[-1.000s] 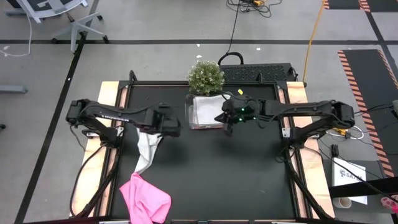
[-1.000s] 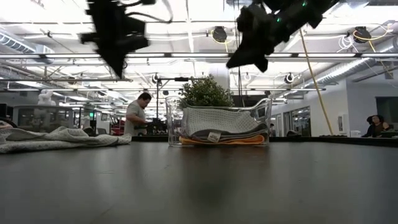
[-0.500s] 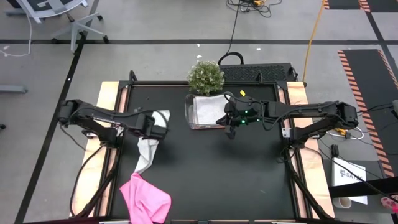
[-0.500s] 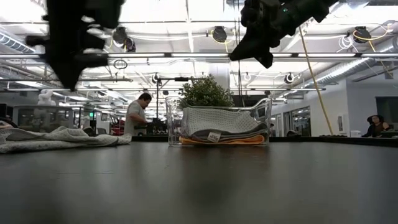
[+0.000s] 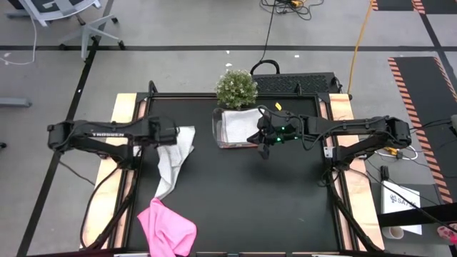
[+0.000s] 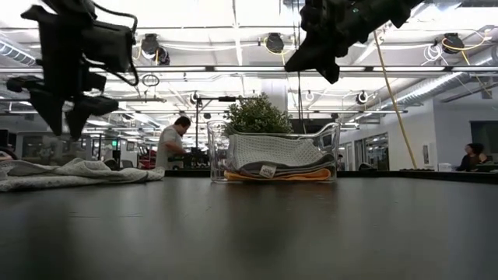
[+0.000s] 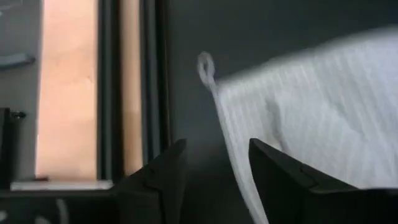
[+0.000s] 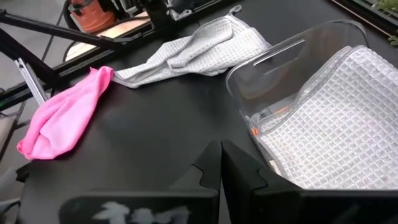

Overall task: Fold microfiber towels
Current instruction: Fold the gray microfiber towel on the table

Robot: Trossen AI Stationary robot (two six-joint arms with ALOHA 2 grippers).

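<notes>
A light grey towel (image 5: 173, 158) lies crumpled on the table's left part, its hanging loop (image 7: 205, 64) at the far left corner. My left gripper (image 7: 217, 171) hangs open just above that corner, one finger over the bare table and one over the cloth, and the low view shows it (image 6: 67, 124) clear of the towel (image 6: 78, 173). A pink towel (image 5: 166, 227) lies bunched at the near edge. Another grey towel (image 8: 339, 124) sits folded in the clear tub (image 5: 234, 128), with an orange one (image 6: 280, 176) beneath it. My right gripper (image 8: 221, 155) is shut, raised beside the tub's near right corner.
A small potted plant (image 5: 236, 87) stands behind the tub at the far edge. The dark tabletop (image 5: 264, 200) lies bare in the middle and on the right. Wooden strips (image 5: 125, 107) and black rails run along both sides. A person (image 6: 170, 144) stands in the room beyond.
My left gripper has drawn back toward the table's left edge and sunk, rolling as it went, and has opened. The grey towel's far end, which the gripper stood over a second ago, now shows spread on the table. My right arm has kept still.
</notes>
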